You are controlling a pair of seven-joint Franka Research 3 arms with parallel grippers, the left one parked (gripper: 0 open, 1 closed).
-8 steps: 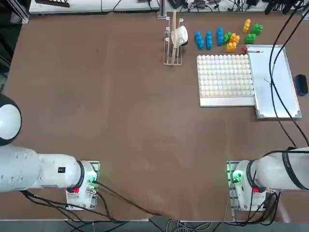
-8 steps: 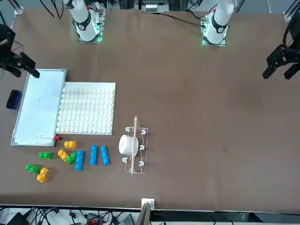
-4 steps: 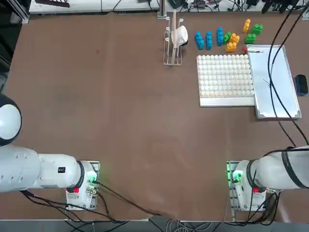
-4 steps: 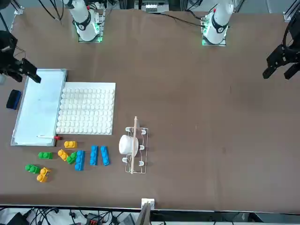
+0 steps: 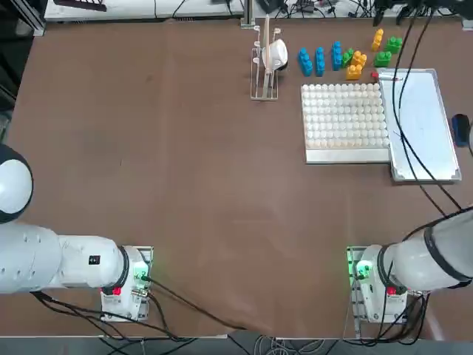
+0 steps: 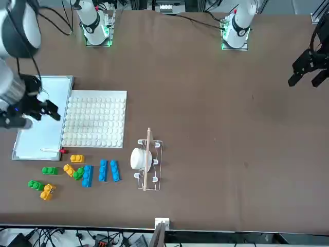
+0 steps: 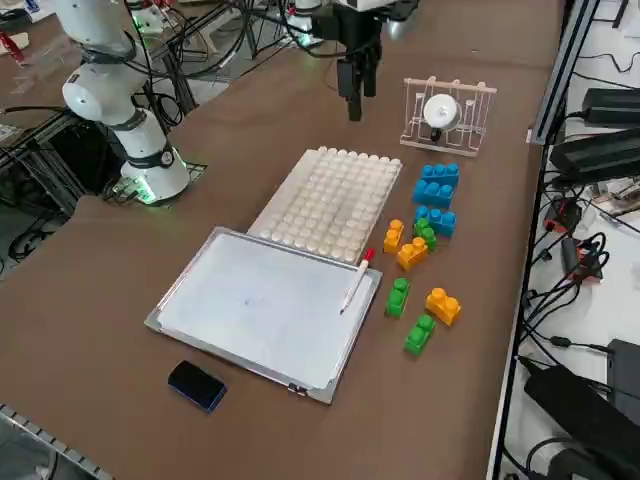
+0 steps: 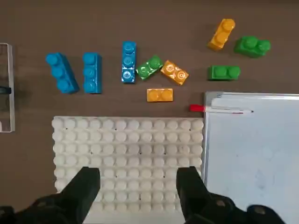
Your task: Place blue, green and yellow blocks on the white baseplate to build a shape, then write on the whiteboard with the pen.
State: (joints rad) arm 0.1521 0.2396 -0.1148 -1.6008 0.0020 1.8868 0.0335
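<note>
Three blue blocks (image 8: 92, 72), with green (image 8: 149, 67) and yellow blocks (image 8: 160, 94), lie loose on the table just beyond the white baseplate (image 8: 126, 144). The baseplate (image 5: 345, 118) carries nothing. Beside it lies the whiteboard (image 5: 425, 126), with the pen (image 8: 219, 109) resting on its far edge, red end toward the blocks. My right gripper (image 8: 138, 186) hangs open and empty high above the baseplate, its fingers (image 8: 86, 186) spread wide. In the front view my gripper (image 6: 43, 110) shows over the seam between whiteboard and baseplate.
A wire rack holding a white cup (image 5: 269, 58) stands left of the blue blocks. A dark eraser (image 7: 197, 385) lies on the table by the whiteboard's outer side. Cables from my arm cross over the whiteboard in the top view.
My right arm has swung from the whiteboard's near corner out toward the blocks, ending over the baseplate edge. The gripper stayed open. Nothing on the table moved.
</note>
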